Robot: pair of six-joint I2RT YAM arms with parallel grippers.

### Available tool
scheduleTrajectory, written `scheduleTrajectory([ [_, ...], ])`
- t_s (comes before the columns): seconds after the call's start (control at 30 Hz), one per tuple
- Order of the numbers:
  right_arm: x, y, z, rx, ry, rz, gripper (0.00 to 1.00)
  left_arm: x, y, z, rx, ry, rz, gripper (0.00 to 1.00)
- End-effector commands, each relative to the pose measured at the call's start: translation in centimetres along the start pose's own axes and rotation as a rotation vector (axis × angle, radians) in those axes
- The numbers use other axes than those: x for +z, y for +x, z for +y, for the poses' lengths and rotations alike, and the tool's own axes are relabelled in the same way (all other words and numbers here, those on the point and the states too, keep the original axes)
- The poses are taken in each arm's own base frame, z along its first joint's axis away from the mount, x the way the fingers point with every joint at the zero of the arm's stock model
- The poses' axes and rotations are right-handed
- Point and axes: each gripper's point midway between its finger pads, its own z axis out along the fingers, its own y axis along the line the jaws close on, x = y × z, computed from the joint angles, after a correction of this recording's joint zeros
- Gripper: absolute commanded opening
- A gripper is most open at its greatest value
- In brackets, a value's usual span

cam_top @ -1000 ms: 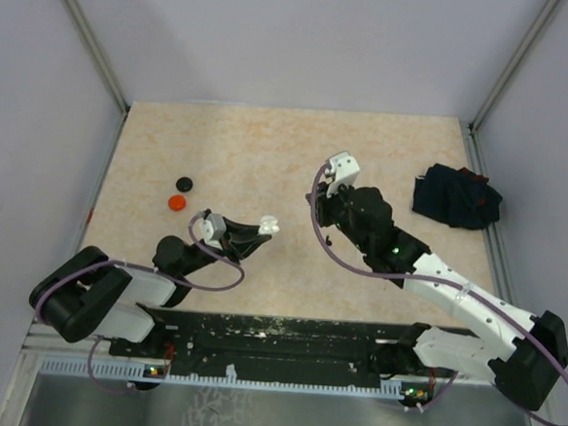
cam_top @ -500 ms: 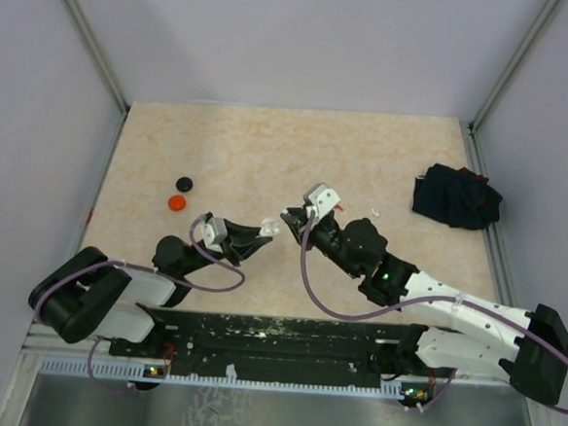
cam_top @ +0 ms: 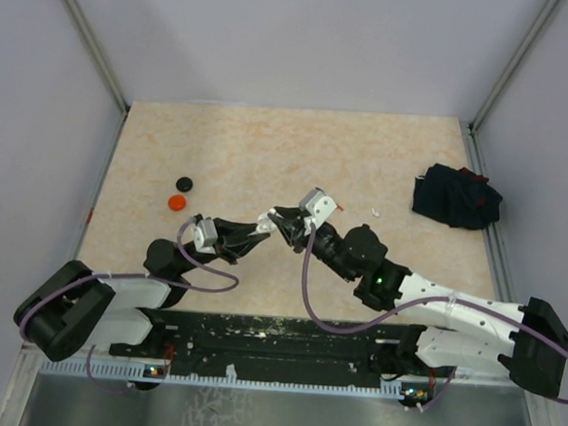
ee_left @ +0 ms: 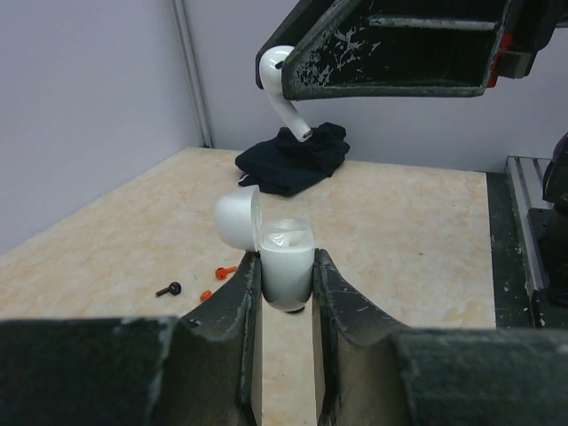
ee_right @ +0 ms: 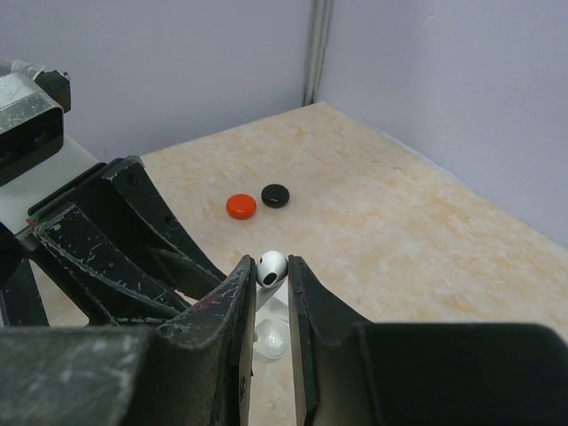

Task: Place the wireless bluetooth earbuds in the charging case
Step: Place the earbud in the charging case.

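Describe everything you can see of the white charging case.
The charging case is a small, glossy white, plastic-looking shell with rounded corners. It stands upright, clamped at its sides between the two dark fingers of the left gripper, off the table. Its hinged lid stands open to one side, baring the top. A white earbud hangs above it, not touching.

Soft even light, faint shadows (foreground blurry)

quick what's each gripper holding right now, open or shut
left gripper: closed on the white charging case, whose lid is open.
right gripper: closed on a white earbud, held above the case.
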Motion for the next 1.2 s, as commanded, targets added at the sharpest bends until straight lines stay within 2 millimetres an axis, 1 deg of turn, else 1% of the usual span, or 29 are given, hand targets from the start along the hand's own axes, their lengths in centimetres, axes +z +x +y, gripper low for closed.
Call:
scheduleTrajectory([
  [0.0,0.3,-1.7,1.1,-0.009,-0.028,-0.079,0.18,0.6,-7.7,-0.9,0.147,0.042,-0.277,0.0],
  [0.17,0.6,-1.1,1.7,-0.026,-0.034,-0.07,0.17,0.5,-8.4,-0.7,0.14,0.023,-0.296,0.0],
  [0.37,0.8,-0.3,2.1,-0.048,-0.029,-0.053,0.17,0.3,-8.7,-0.6,0.121,0.008,-0.305,0.0],
  [0.63,0.9,0.3,1.7,-0.065,0.004,-0.044,0.16,0.2,-9.0,-0.9,0.112,0.019,-0.313,0.0],
  [0.87,1.0,0.0,1.7,-0.055,0.01,-0.057,0.16,0.2,-8.8,-1.1,0.108,0.03,-0.308,0.0],
  [1.17,1.1,-0.1,2.4,-0.049,-0.027,-0.059,0.15,0.2,-8.7,-1.0,0.102,0.025,-0.305,0.0],
])
